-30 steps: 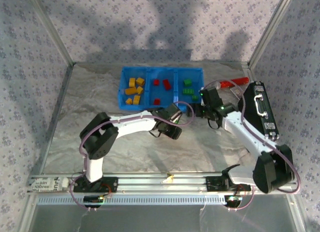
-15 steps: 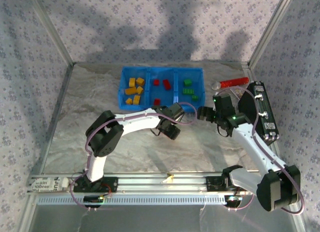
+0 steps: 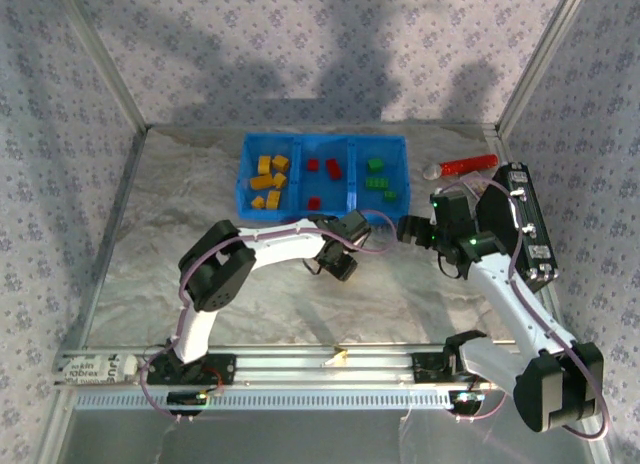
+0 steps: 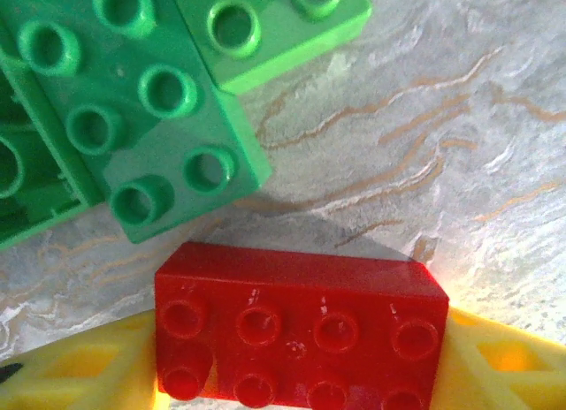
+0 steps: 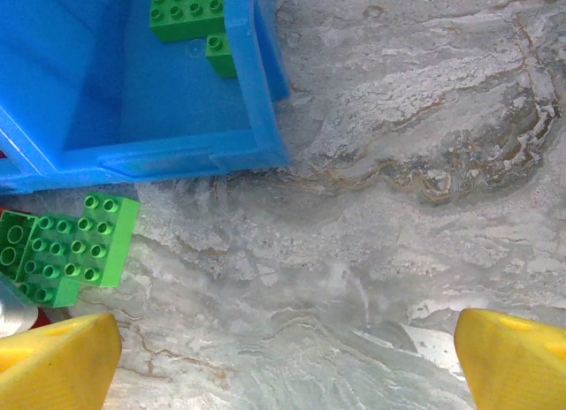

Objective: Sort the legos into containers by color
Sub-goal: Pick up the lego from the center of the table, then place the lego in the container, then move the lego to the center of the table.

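Nearing the end, sorted bricks [image 3: 270,181] are lying by color in the 3 compartments of the tray [image 3: 350,137]. Left jaws are gripping a red brick [image 4: 301,326] just beside loose green bricks [image 4: 150,118] on the tabletop [image 4: 424,118]; right jaws are hanging wide open

Bright, even light; soft shadows on back wall [image 3: 330,54]; overhead view grainy.

Blue tray [image 3: 300,137] of colour-grouped legos [image 3: 271,181]
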